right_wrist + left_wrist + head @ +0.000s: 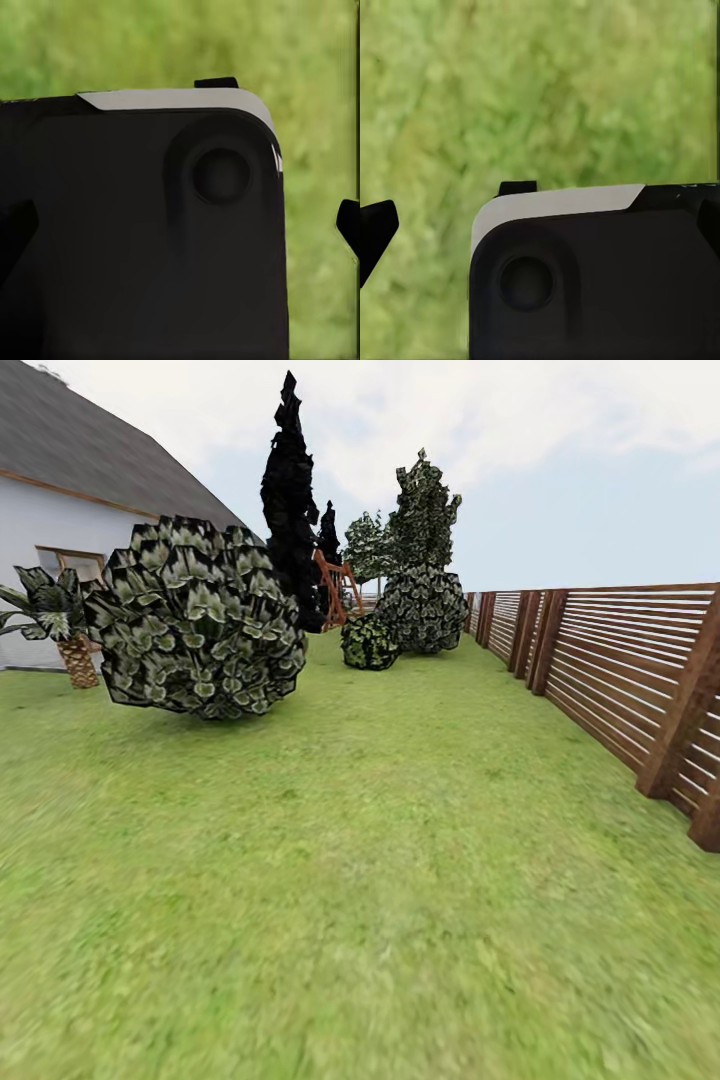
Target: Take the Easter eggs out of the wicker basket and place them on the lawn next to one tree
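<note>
Head: lawn (400, 880), fence (620, 680).

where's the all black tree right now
In the head view, the black tree stands left of centre in the distance, rising just behind the big round bush, with the wooden fence along the right.

Blurred green lawn (547, 90) lies beyond a black robot body part (600, 292) with a pale top edge and a round recess. Two dark gripper fingertips are partly visible; the jaws are open.
</note>
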